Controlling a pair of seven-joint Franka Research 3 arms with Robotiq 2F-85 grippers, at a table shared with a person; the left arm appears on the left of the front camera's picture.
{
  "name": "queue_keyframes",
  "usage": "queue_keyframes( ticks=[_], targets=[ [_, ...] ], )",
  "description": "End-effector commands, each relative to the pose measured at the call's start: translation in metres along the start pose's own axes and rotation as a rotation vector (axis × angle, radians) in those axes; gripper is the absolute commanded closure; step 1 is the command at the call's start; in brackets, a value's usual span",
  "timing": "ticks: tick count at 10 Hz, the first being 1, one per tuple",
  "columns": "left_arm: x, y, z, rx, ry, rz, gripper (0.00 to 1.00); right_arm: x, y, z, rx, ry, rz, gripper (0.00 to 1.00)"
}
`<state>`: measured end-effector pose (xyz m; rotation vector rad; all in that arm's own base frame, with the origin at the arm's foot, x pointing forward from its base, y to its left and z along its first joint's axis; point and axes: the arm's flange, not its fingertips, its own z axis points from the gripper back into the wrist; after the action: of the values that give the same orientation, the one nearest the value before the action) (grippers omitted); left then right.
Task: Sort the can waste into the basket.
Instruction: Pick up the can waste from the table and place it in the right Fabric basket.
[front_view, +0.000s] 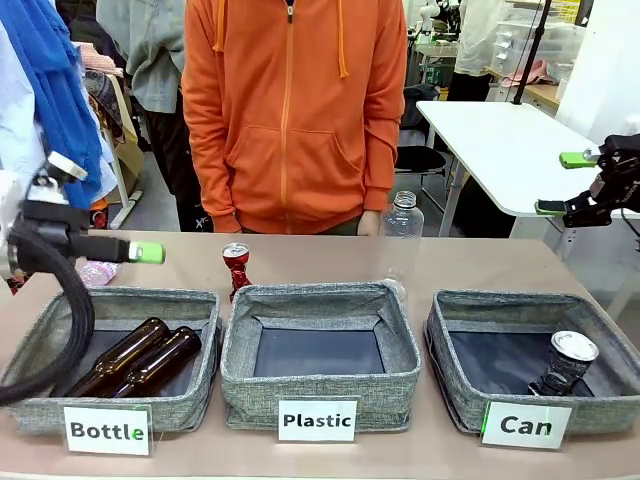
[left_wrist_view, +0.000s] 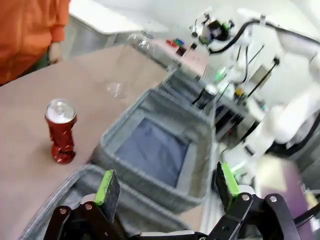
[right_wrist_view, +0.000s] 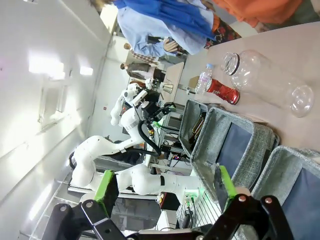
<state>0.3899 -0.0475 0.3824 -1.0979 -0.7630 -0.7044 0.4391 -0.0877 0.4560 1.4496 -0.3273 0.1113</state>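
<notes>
Partly hidden behind Plastic bin (front_view: 240, 375): red can (front_view: 236, 266) base. Black can (front_view: 566, 362) inside basket (front_view: 600, 412); left gripper (left_wrist_view: 167, 187), right gripper (front_view: 566, 184) spread.

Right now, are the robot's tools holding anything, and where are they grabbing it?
Nothing is held. The left tool and the right tool, black with green pads, are both open and empty.

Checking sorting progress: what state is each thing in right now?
Red can: crushed, upright on table.
Black can: tilted, inside Can bin.
Clear bottle: upright on table, uncapped.
Brown bottles: lying in Bottle bin.
Left pincer: open, holding nothing.
Right pincer: open, holding nothing.
</notes>
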Motion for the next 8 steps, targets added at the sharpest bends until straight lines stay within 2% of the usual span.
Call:
queue_keyframes(
  ticks=[1,2,3,4,7,8],
  targets=[
    [-0.032,-0.017,0.014,0.025,-0.012,-0.162,0.0,0.0,0.002,0.003,-0.001,0.016,0.024,0.0],
    [-0.041,-0.025,0.014,-0.001,-0.064,-0.322,0.0,0.0,0.002,0.003,-0.001,0.016,0.024,0.0],
    [-0.044,-0.027,0.012,0.007,-0.141,-0.349,0.0,0.0,0.002,0.003,-0.001,0.016,0.024,0.0],
    [-0.005,0.008,0.009,0.025,0.014,-0.187,0.0,0.0,0.002,0.003,-0.001,0.016,0.024,0.0],
    [-0.005,0.008,0.009,0.025,0.014,-0.187,0.0,0.0,0.002,0.003,-0.001,0.016,0.024,0.0],
    [-0.006,0.01,0.011,0.027,-0.012,-0.222,0.0,0.0,0.002,0.003,-0.001,0.016,0.024,0.0]
  ],
)
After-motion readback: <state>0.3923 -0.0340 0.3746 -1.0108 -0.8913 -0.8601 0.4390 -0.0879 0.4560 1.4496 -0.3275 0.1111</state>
